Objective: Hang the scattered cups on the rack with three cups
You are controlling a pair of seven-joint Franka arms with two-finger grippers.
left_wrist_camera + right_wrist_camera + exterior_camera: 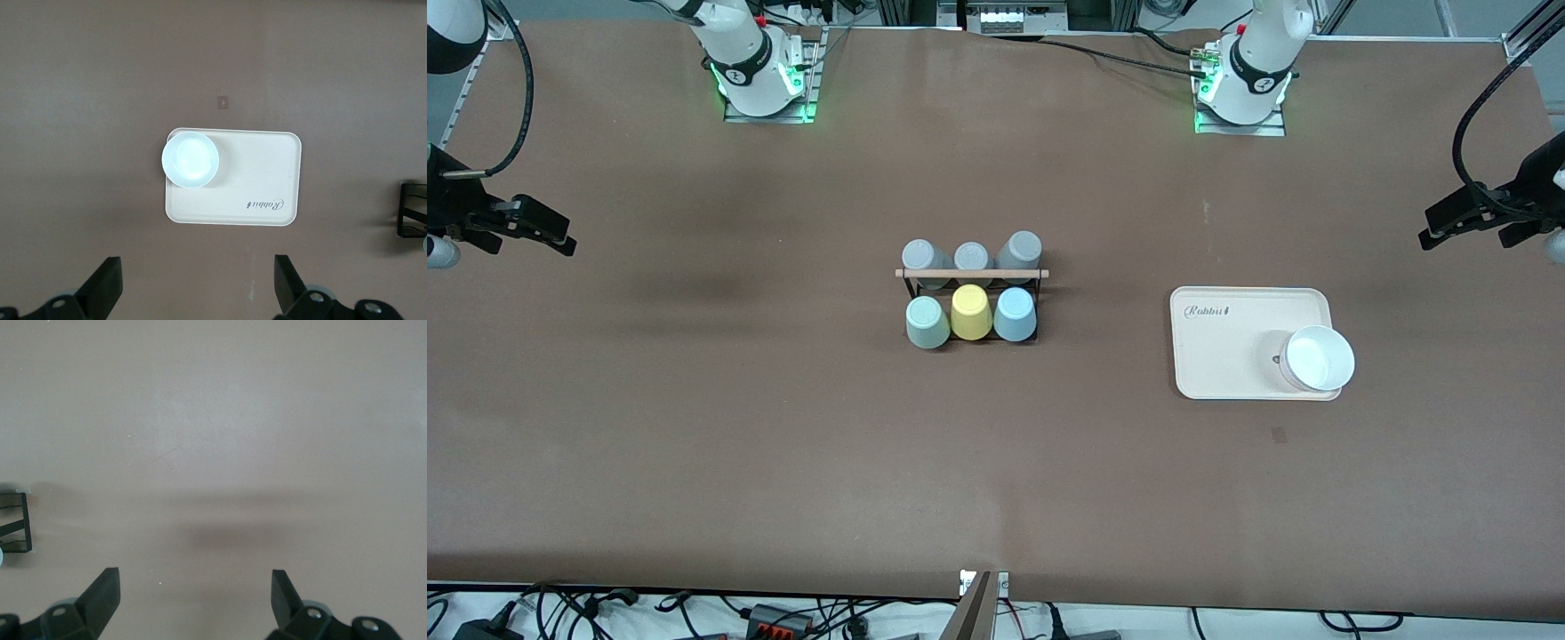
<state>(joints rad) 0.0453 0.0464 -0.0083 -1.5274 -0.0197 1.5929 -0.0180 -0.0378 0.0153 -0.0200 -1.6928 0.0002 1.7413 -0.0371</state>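
Cups on the rack (971, 274): all six places are filled, and the hanging is judged done.

At the middle of the table (694, 427), three grey cups (971, 256) are seen inverted on the row toward the robots' edge; the mint cup (927, 322), yellow cup (971, 312) and light blue cup (1014, 314) are set along the nearer row. No cup is seen loose on the table. A white bowl (1319, 357) is left on the cream tray (1227, 347), toward the left arm's end. The left gripper (199, 283) is held open and empty above the tray's end of the table; the right gripper (195, 600) is held open and empty above bare table at its own end. Both arms are judged waiting.
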